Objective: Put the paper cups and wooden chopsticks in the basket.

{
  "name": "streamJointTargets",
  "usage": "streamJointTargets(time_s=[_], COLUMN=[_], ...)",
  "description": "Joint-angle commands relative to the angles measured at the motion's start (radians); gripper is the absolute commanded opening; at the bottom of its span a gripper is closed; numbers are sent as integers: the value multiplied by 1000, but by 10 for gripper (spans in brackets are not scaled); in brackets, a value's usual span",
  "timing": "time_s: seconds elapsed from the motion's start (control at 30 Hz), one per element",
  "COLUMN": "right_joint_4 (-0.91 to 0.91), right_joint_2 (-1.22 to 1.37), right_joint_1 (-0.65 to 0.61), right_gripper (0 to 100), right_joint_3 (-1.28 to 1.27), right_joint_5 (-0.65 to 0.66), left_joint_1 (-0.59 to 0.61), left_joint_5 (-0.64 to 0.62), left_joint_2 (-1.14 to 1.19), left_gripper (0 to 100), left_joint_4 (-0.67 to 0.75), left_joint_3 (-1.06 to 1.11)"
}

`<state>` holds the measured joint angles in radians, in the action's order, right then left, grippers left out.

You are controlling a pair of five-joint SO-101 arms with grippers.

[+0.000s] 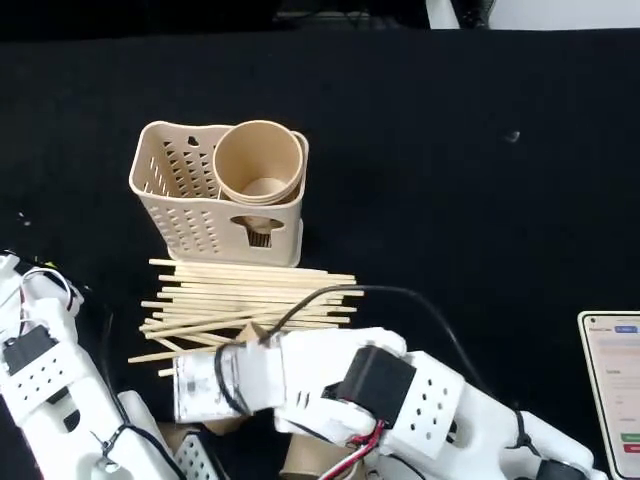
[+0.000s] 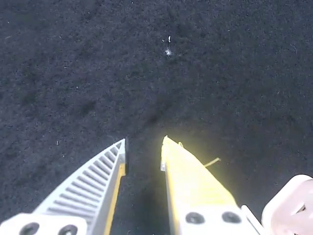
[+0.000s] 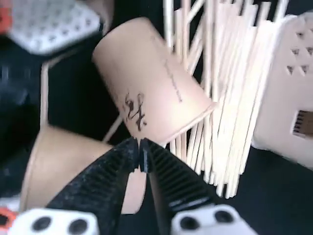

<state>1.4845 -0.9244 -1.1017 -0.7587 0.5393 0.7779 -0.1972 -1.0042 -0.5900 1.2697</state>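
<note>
At far left, over black table cloth (image 2: 195, 73), left gripper (image 2: 143, 147) hangs idle, white and yellow jaws parted, nothing between them. One beige perforated plastic basket (image 1: 190, 215) stands upright, already holding nested tan paper cups (image 1: 258, 160), at least two rims showing. Just in front, pale wooden chopsticks (image 1: 250, 300) lie heaped flat, too overlapped to count. Right gripper (image 3: 139, 147), black jaws pressed together, moves above scribbled paper cup (image 3: 151, 93) lying on its side, second loose cup (image 3: 58, 166) beside it. Both loose cups probably next for pickup.
</note>
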Motion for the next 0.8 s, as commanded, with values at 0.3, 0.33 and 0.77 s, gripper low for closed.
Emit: streamJointTargets(time_s=[0.3,0.33,0.77], right_joint_4=[-135,-137,-161], right_joint_2=[136,156,186], right_joint_1=[78,78,23], right_gripper=[291,279,290], right_joint_3=[8,4,-48], right_joint_5=[-353,-353,-450], left_joint_1=[1,1,1], left_joint_5=[-8,-8,-8], left_joint_2=[-17,-17,-17], left_gripper=[127,127,127], left_joint_4=[17,17,17], left_joint_3=[-24,-24,-24])
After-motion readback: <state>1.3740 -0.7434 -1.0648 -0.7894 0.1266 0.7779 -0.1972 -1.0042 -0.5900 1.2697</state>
